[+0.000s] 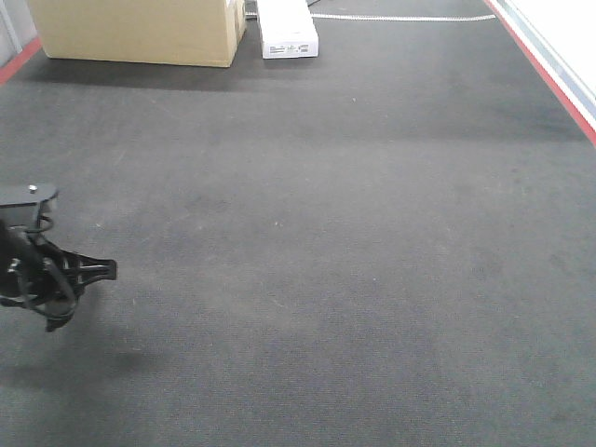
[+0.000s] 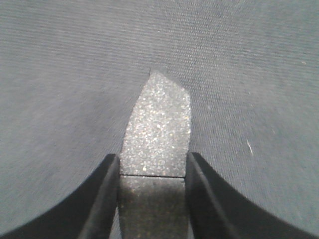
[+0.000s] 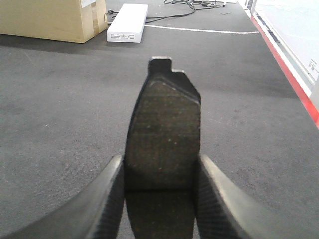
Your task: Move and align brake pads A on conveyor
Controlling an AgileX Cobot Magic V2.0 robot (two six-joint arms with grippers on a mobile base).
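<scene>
In the left wrist view a speckled dark grey brake pad (image 2: 158, 124) with a thin groove across it sticks out forward. My left gripper (image 2: 152, 158) is shut on its sides, just above the charcoal conveyor (image 2: 60, 74). From the front, that gripper (image 1: 58, 279) hangs at the far left over the belt (image 1: 326, 233), and its pad cannot be made out. In the right wrist view my right gripper (image 3: 160, 160) is shut on a second brake pad (image 3: 163, 114), darker and with a notched tab at its far end, held above the conveyor (image 3: 60, 109).
A cardboard box (image 1: 140, 30) and a white flat box (image 1: 287, 28) stand at the belt's far end. Cables (image 3: 192, 5) lie behind them. Red edge strips run along the right side (image 1: 549, 79) and the far left corner (image 1: 17, 63).
</scene>
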